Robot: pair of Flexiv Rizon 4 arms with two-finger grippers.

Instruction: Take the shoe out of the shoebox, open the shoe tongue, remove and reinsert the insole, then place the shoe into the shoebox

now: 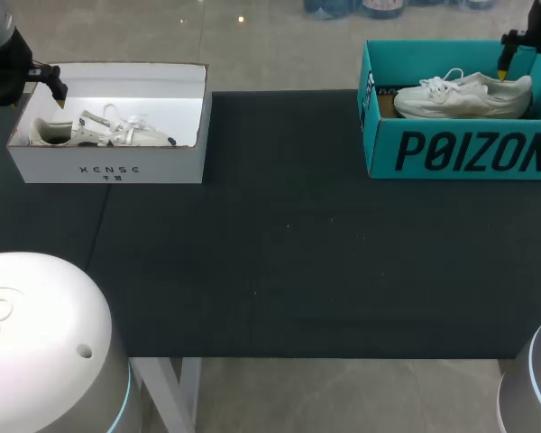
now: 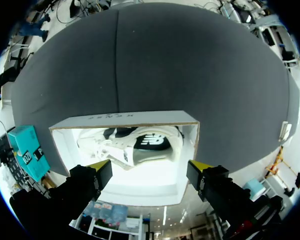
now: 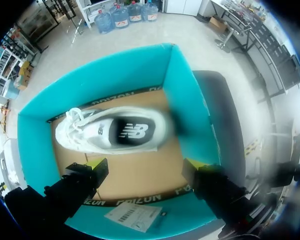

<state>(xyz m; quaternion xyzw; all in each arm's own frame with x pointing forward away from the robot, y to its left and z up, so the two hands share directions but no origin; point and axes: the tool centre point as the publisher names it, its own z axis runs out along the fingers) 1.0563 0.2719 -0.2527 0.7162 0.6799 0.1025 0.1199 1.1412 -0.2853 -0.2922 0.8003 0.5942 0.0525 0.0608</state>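
Bench [image 1: 288, 234] mid-frame: wide passage between boxes. White shoebox [image 1: 162, 168] upper left, teal shoebox [image 1: 383, 149] upper right: walls obstruct, tops open.

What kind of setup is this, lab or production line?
Probably a robot test bench rather than a line: dark-covered table, white shoebox and teal shoebox with a sneaker in each, left arm and right arm over them, jaws open.

Counting two shoeboxes on the table [image 1: 279, 253]: a white shoebox [image 1: 108, 170] at the far left corner, a teal shoebox [image 1: 460, 153] at the far right corner. Counting two pale shoes, one lying in each (white-box shoe [image 1: 99, 132], teal-box shoe [image 1: 464, 96]). Counting two grippers, the left gripper [image 2: 150, 169] and the right gripper [image 3: 142, 169], each showing two yellow tips. Counting one paper slip [image 3: 131, 216] too.
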